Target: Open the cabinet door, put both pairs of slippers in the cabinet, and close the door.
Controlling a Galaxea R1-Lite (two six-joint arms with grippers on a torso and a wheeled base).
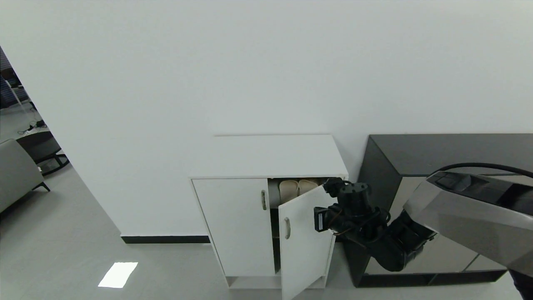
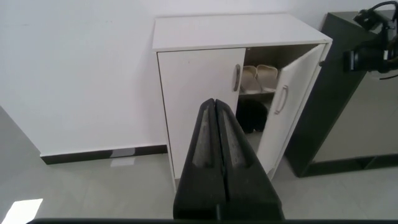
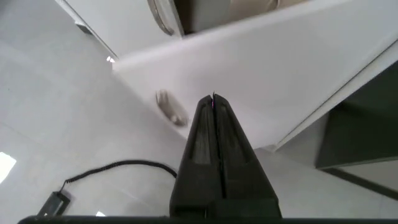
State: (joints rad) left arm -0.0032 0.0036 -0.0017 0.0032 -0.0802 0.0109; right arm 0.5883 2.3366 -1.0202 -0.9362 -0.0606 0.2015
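Note:
The white cabinet [image 1: 270, 156] stands against the wall with its left door [image 1: 233, 225] closed and its right door [image 1: 304, 241] partly open. A beige pair of slippers [image 1: 296, 187] lies on the upper shelf. In the left wrist view the beige slippers [image 2: 260, 78] sit above a dark pair [image 2: 250, 116] on a lower shelf. My right gripper [image 1: 332, 184] is shut at the open door's outer face, between the handle and the hinge side. In its own view the right gripper [image 3: 214, 98] points at the door's outer face near the handle [image 3: 169, 107]. My left gripper [image 2: 214, 102] is shut and empty, well back from the cabinet.
A black glossy cabinet [image 1: 416, 154] stands close to the right of the white one. A grey sofa [image 1: 16, 171] and a chair are far to the left. A black cable [image 3: 106, 171] lies on the grey floor. Open floor spreads in front and to the left.

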